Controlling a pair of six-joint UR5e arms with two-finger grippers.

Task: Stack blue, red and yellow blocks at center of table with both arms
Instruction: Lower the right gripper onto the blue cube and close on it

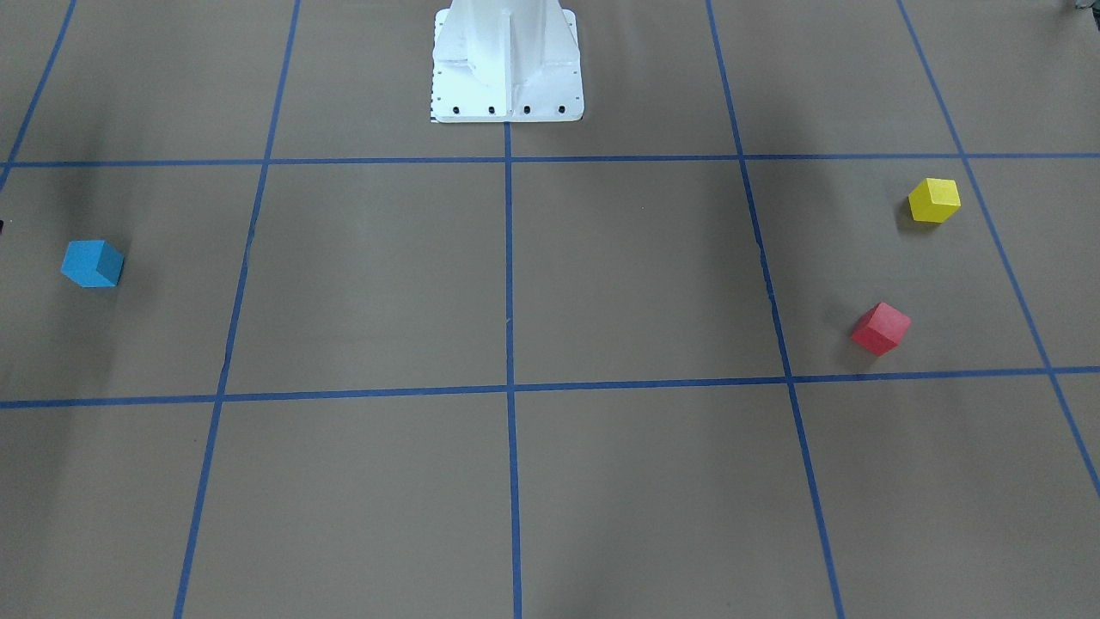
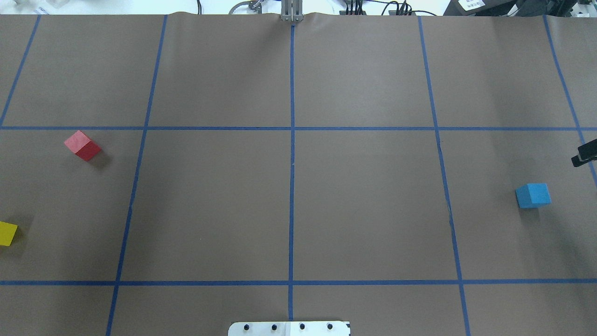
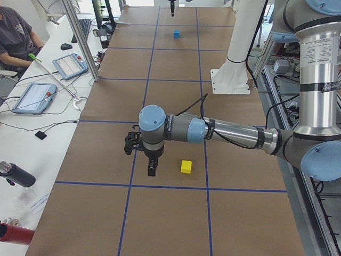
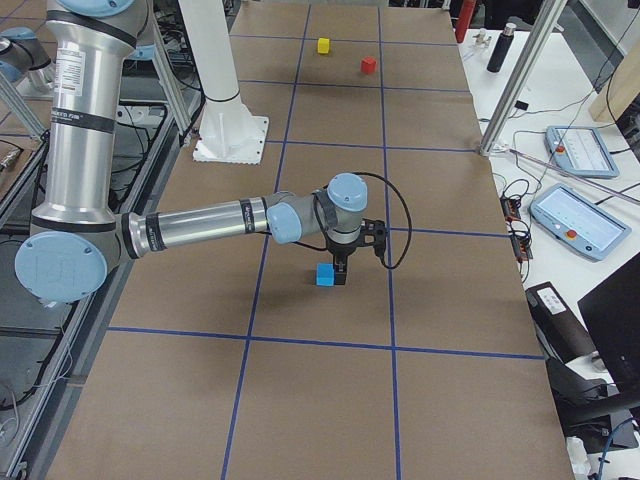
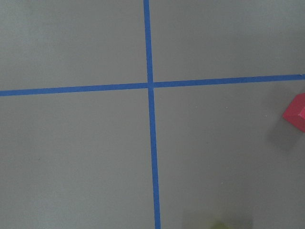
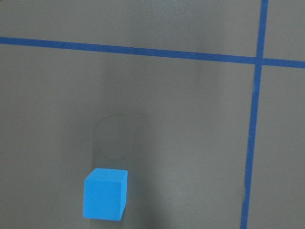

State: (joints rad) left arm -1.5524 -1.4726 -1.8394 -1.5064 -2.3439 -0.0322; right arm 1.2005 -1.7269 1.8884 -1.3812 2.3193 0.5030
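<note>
Nothing is stacked yet. The three cubes sit singly on the desk, none of them at its centre, which I take to be the stretch of tape straight out from the white pedestal. The blue block lies well off to the pedestal's side on the robot's right. The yellow block and red block lie well off on the robot's left, with the red one farther out from the pedestal than the yellow.

The step in hand looks like the first approach. The right tool hangs near the blue block without touching it. The left tool hangs near the yellow block, on the side away from the pedestal, and holds nothing. Whether either tool's fingers are apart or together I cannot tell from these views.

The next move probably calls for the right tool to centre over the blue block and turn to match its faces. It would then come down with fingers spread wider than the cube, clamp, and carry it to the spot in front of the pedestal. The left arm would hold back from that spot meanwhile.
</note>
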